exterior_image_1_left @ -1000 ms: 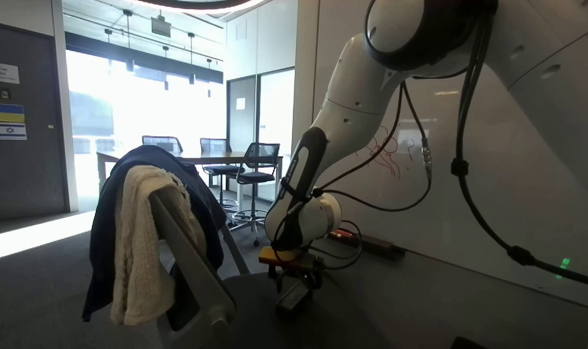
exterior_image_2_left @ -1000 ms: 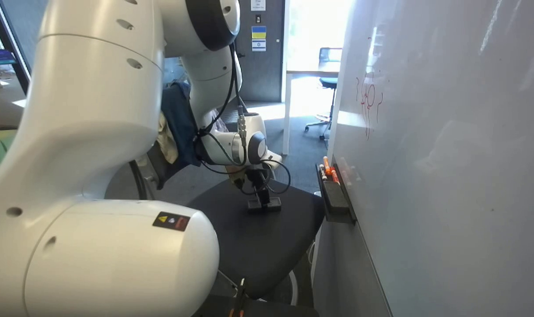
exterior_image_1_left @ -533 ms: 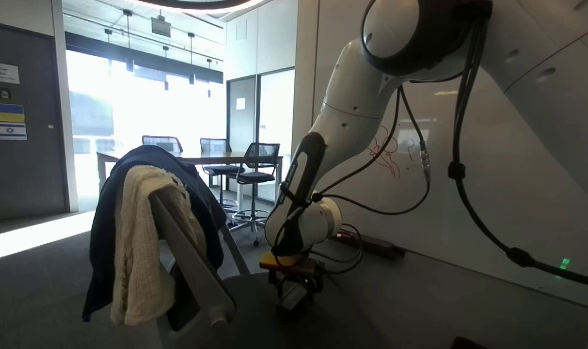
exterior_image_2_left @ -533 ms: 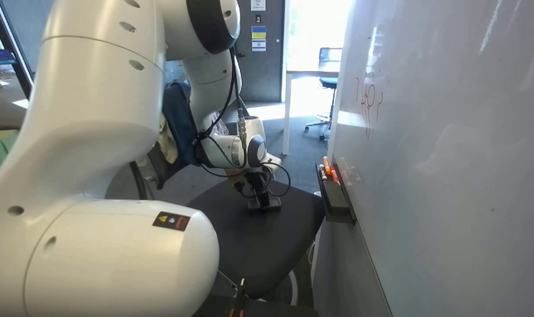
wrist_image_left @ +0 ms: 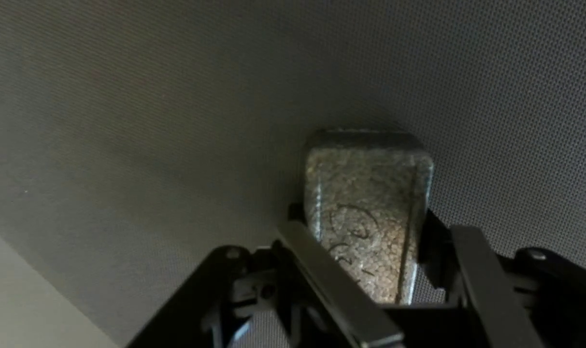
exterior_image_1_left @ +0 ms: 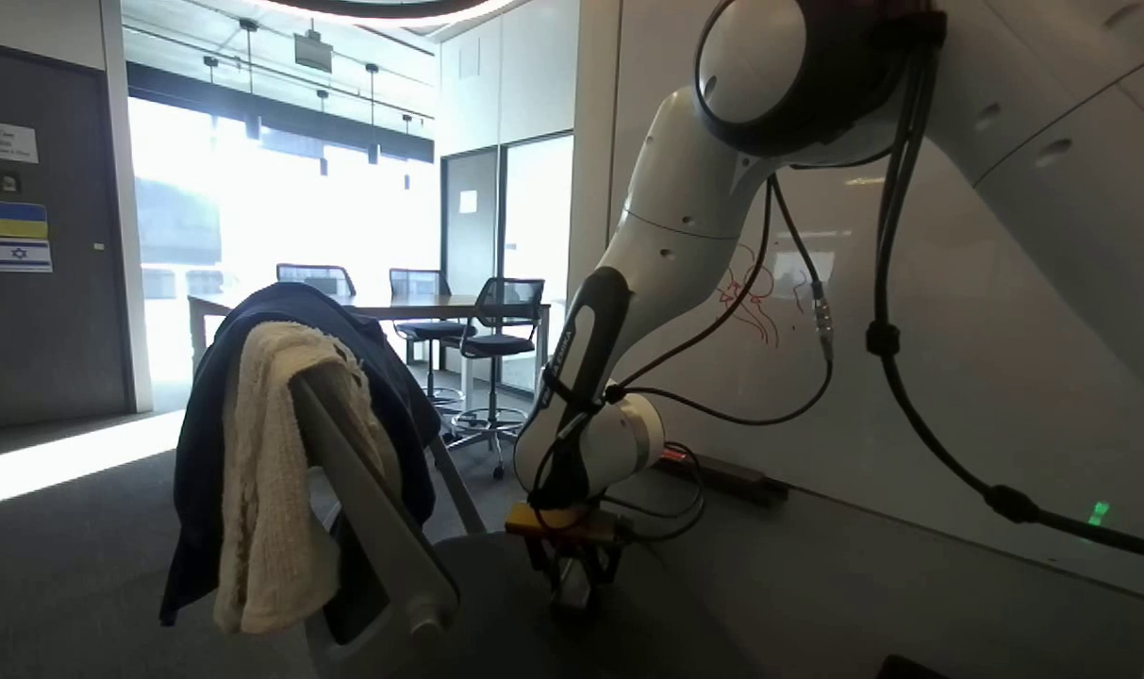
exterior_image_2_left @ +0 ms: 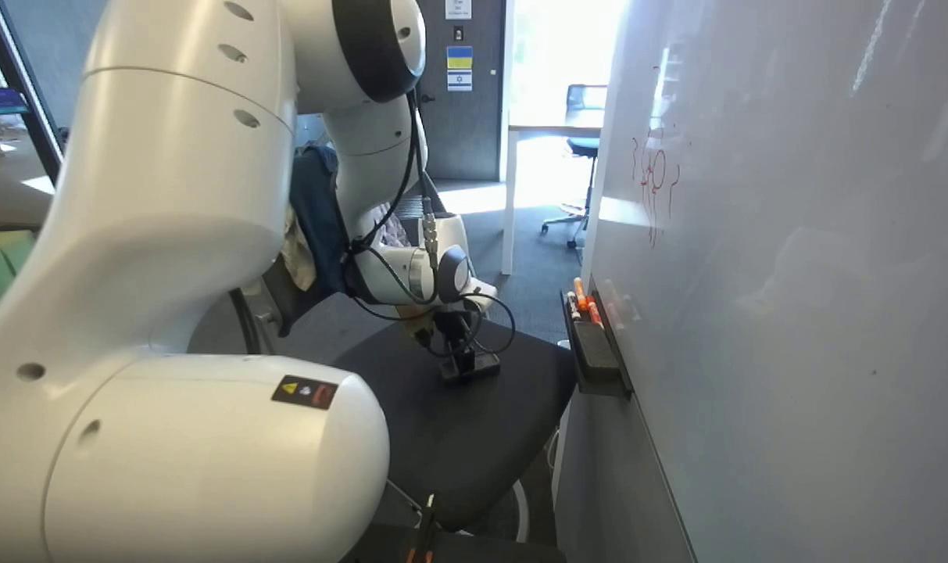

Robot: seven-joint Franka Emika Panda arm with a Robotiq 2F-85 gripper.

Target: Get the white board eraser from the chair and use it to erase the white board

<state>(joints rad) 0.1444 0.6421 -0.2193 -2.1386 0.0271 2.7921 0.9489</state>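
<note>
Where dark weave fills most of the wrist view, the gripper (wrist_image_left: 365,229) is clamped on the eraser (wrist_image_left: 367,183), a finger (wrist_image_left: 486,285) at each long side. Eraser's free end points up the frame; top face mottled, a few thin curled lines on it. Below it, the seat (wrist_image_left: 128,96) of the chair (exterior_image_2_left: 466,438); whether the two touch, I cannot tell. In an exterior view the arm (exterior_image_2_left: 184,172) fills the left half, its wrist end low over the seat near mid-frame. Right of the seat, a ledge (exterior_image_2_left: 608,389) carries a dark block (exterior_image_2_left: 595,346) and several markers (exterior_image_2_left: 581,294), orange and red among them. The white board (exterior_image_2_left: 802,234) takes up the right of the frame, red scribbles (exterior_image_2_left: 656,176) close to its left edge. In an exterior view, lower left, a jacket (exterior_image_1_left: 197,471) and a cream garment (exterior_image_1_left: 274,471) hang over the chair's back. Past them, left of centre, a table (exterior_image_1_left: 411,306) with office chairs (exterior_image_1_left: 498,345) by it. At the left edge, a dark door (exterior_image_1_left: 43,330), two flags (exterior_image_1_left: 15,222) on it.
</note>
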